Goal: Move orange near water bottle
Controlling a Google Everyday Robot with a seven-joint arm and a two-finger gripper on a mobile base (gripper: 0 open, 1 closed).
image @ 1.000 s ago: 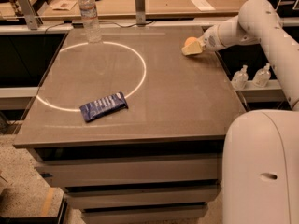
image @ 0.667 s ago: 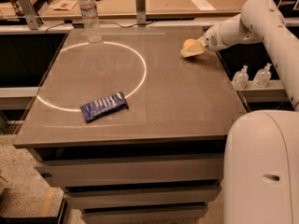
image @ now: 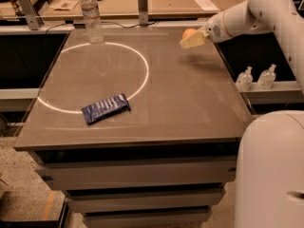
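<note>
Now the gripper (image: 194, 38) hangs over the far right corner of the table (image: 190, 103), fingers closed on the orange (image: 188, 32); best carried level along the far edge, lowered just short of the far-left water bottle (image: 91, 14).

Orange (image: 188, 32) in gripper (image: 192, 39), right rear; water bottle (image: 91, 16) upright, left rear.
</note>
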